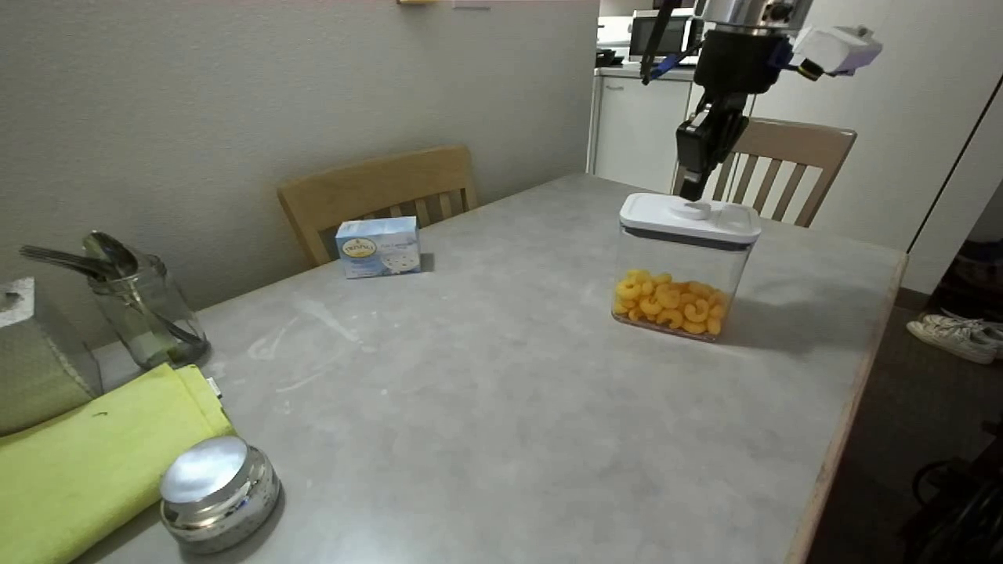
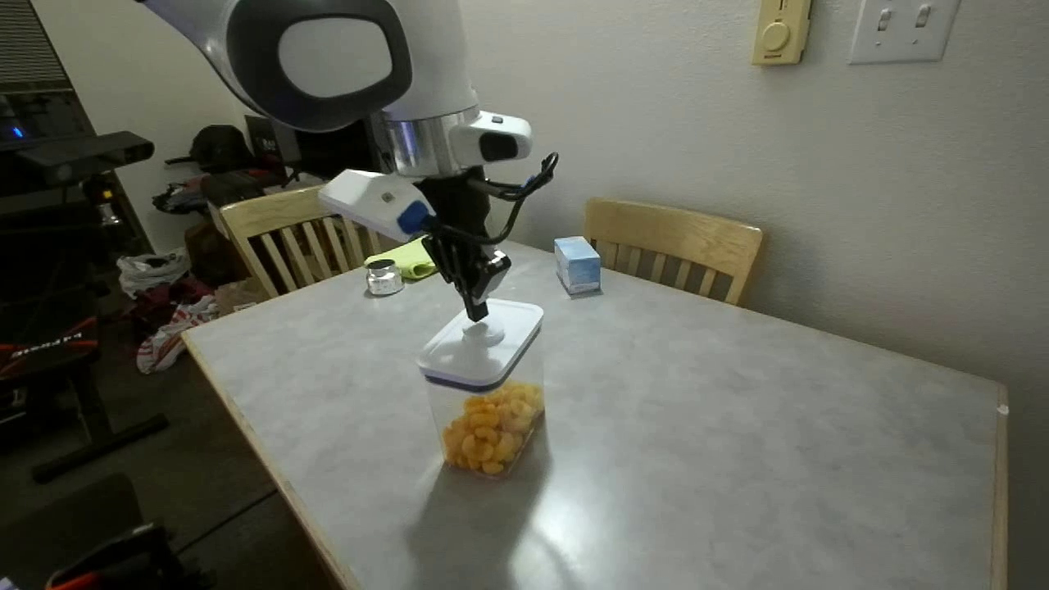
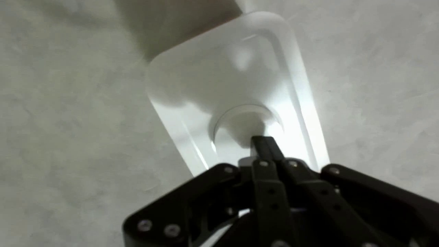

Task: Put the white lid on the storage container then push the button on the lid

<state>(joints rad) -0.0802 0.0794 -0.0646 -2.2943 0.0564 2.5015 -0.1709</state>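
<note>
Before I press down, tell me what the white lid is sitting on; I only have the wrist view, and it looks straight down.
Observer: Both exterior views show the white lid sitting on top of the clear storage container.
Operator: Then tell me what it's holding.
Observer: It holds yellow-orange food pieces, curled like pasta, in its lower part.
Operator: Now report how the button stands; I can't judge height from above.
Observer: In both exterior views the button stands raised above the lid's top face.
</note>
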